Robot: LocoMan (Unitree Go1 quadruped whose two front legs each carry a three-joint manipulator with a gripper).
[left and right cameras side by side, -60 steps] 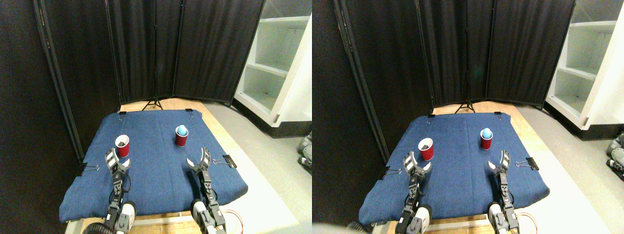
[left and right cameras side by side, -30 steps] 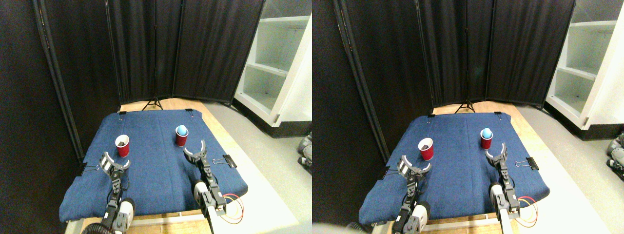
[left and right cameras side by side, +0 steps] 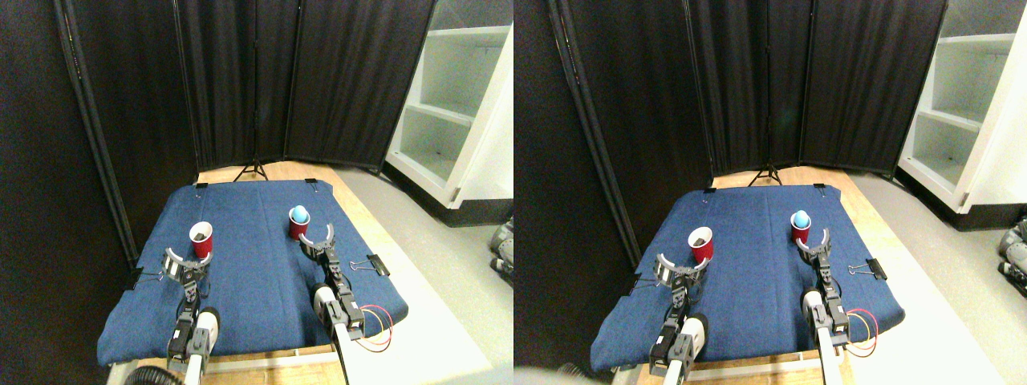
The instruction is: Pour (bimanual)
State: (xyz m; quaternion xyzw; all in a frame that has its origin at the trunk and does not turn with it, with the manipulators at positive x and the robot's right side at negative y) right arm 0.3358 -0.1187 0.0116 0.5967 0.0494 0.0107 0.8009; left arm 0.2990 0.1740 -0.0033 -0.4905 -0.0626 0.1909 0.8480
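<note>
Currently two red cups stand upright on the blue cloth [left and right cameras side by side: 265, 273], well apart: the left cup [left and right cameras side by side: 201, 239] with something dark inside, the right cup [left and right cameras side by side: 298, 225] with a pale blue ball [left and right cameras side by side: 298, 213] sitting in its mouth. The left gripper [left and right cameras side by side: 186, 261] hovers just below the left cup, jaws spread wide in a cradle, holding nothing. The right gripper [left and right cameras side by side: 316, 240] sits just beside the right cup's base, jaws also wide open and empty; its prongs look close to flanking the cup (contact can't be told at this size).

Step in hand reads as the approach before grasping. To do it well, each gripper should slide forward level until the cup wall sits centred between its jaws, then close mid-height, not at the rim, since thin cups likely squash and tip. The right side should go slow, as a nudge could roll the ball out. Neither cup is lifted yet. A binder clip [left and right cameras side by side: 375, 264] at the cloth edge is clear of the path.
</note>
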